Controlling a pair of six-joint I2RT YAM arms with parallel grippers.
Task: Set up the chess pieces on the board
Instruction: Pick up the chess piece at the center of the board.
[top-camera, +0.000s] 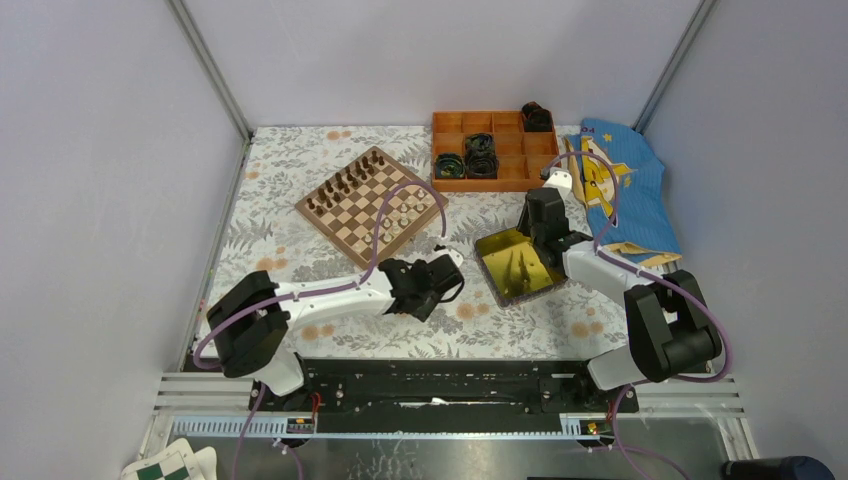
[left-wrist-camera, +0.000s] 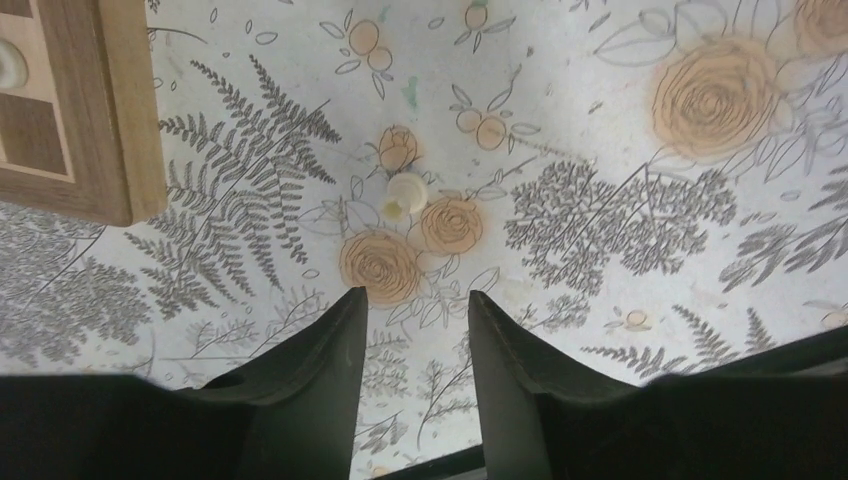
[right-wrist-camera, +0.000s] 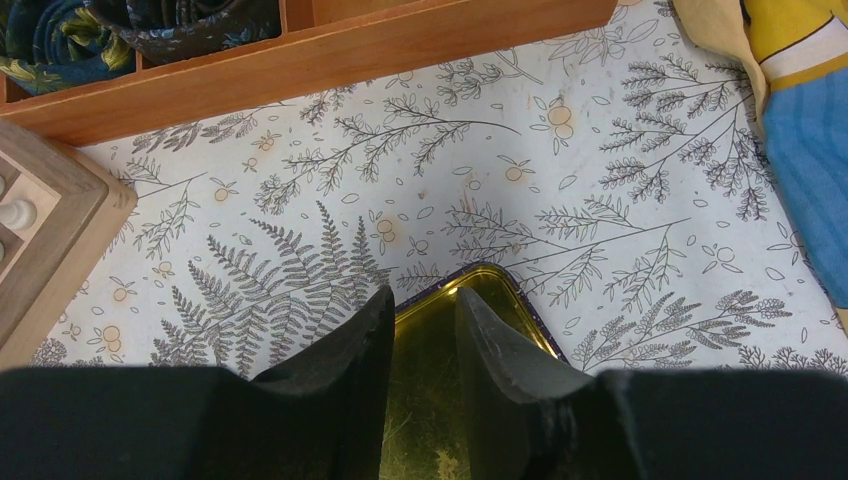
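Gaping left jaws, empty, near chess piece (left-wrist-camera: 404, 193) | right jaws apart, above tray (right-wrist-camera: 425, 330)

One board (top-camera: 370, 205), one tray (top-camera: 500, 256), one box (top-camera: 451, 126), one cloth (top-camera: 628, 195).

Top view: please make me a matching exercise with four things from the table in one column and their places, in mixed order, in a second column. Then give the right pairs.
Things:
1. board
2. orange compartment box
3. yellow tray
4. blue cloth

Places:
A. at the far right, beyond the right arm
B. under the right gripper
C. at the back, holding dark rolled things
D. left of centre, turned corner-on

Pairs: 1-D, 2-C, 3-B, 4-A
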